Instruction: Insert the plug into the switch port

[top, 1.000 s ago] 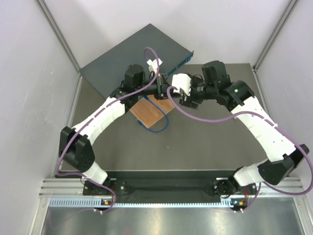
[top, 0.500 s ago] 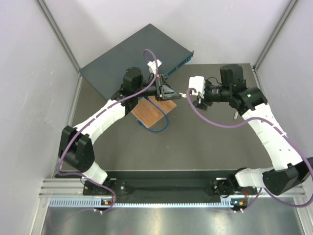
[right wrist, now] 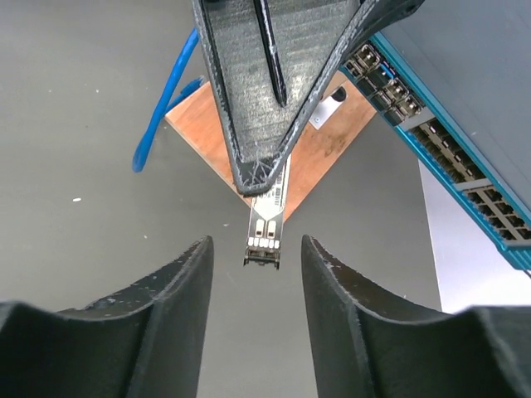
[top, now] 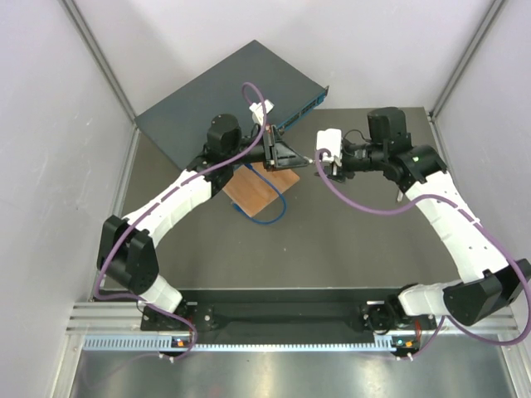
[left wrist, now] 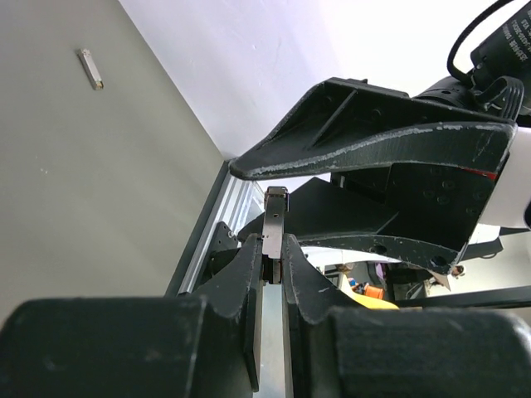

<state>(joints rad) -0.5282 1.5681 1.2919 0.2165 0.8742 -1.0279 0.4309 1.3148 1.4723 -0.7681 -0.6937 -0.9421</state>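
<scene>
1. Left end effector [left wrist: 272, 249] hasn't budged: clamped tight on the plug [right wrist: 267, 224], held above the wooden board's [top: 257, 189] corner, near the port face of the switch [top: 224, 91] at the counter's [top: 348, 249] far-left.
2. Right end effector [top: 325, 159] slides back in leftward, fingers apart, straddling the plug's tip with gaps on both sides.
3. Dark counter stretches rightward to the wall.
</scene>
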